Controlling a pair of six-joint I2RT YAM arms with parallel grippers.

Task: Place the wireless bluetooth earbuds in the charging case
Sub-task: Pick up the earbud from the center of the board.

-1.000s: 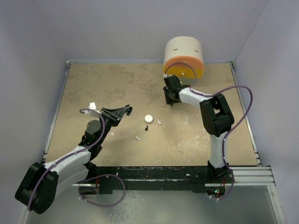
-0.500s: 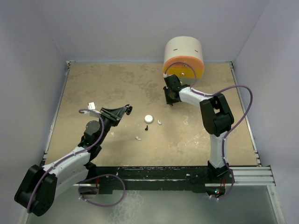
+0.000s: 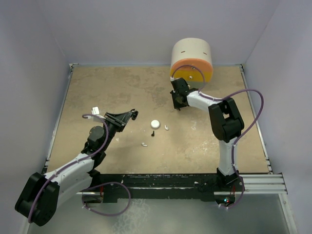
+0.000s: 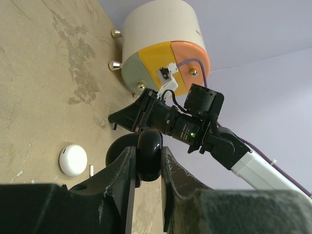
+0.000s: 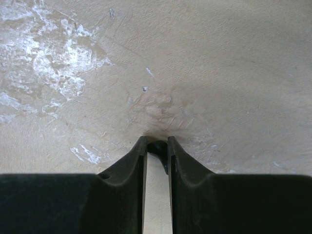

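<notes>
Fingers (image 5: 129,168) of the right end effector (image 5: 157,141) are pressed together on a tiny black earbud (image 5: 157,147), their tips down at the tan table (image 5: 219,73), which is scuffed with pale marks. From above, this end effector sits toward the far side of the table, just in front of a large cream cylinder (image 3: 191,52) with an orange and yellow face. The left end effector (image 4: 147,151) pinches a rounded black charging case (image 4: 148,158) between its fingers and holds it off the table, pointed toward the cylinder and the right arm (image 4: 209,139). Between the two arms, near the table's middle, lies a white round disc (image 3: 155,124). A second black earbud (image 3: 152,132) lies just on its near side. One white earbud (image 3: 166,127) rests just to the disc's right, and another white earbud (image 3: 145,144) lies nearer the arm bases, apart from the rest. A small white clip sits on the left wrist, beside the left arm's purple cable (image 3: 92,146).
</notes>
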